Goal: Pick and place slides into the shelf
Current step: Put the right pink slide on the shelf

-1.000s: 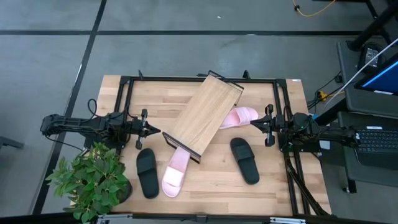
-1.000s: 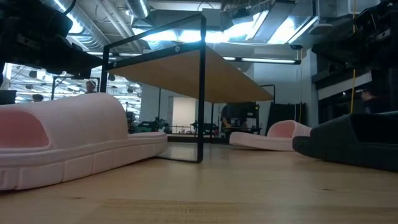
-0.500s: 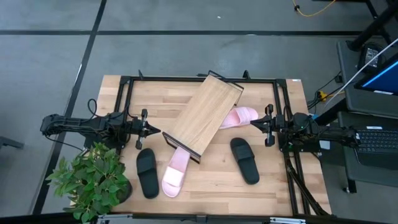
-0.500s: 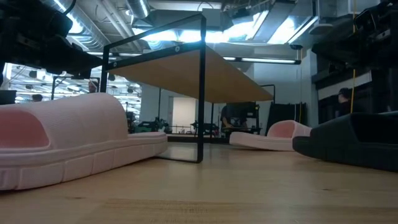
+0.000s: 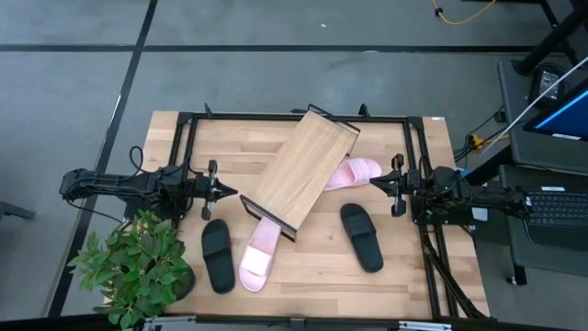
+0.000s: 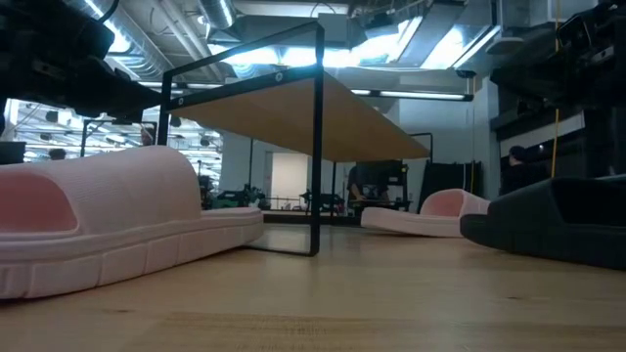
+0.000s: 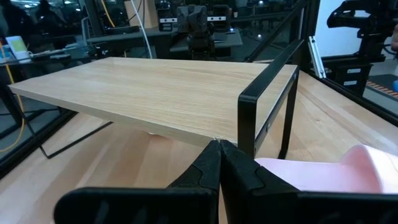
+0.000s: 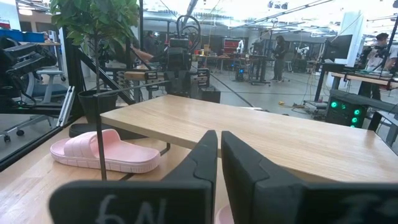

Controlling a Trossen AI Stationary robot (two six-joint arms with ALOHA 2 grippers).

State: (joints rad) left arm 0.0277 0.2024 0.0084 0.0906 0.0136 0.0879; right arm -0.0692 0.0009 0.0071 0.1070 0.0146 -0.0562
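Note:
The shelf (image 5: 303, 170), a light-wood board on a black frame, stands askew mid-table. One pink slide (image 5: 354, 172) lies flat with its heel under the shelf's right side. The other pink slide (image 5: 256, 256) pokes out from under its near end. A black slide (image 5: 218, 256) lies left of that one, and another black slide (image 5: 362, 237) lies right of the shelf. My left gripper (image 5: 230, 194) hovers shut by the shelf's left corner. My right gripper (image 5: 375, 182) hovers shut beside the far pink slide. Neither touches anything.
A potted plant (image 5: 138, 265) stands at the table's near left corner, close to the left arm. A black metal frame (image 5: 294, 118) rims the table (image 5: 312, 276). Bare wood shows between the slides along the near edge. People and equipment fill the room beyond.

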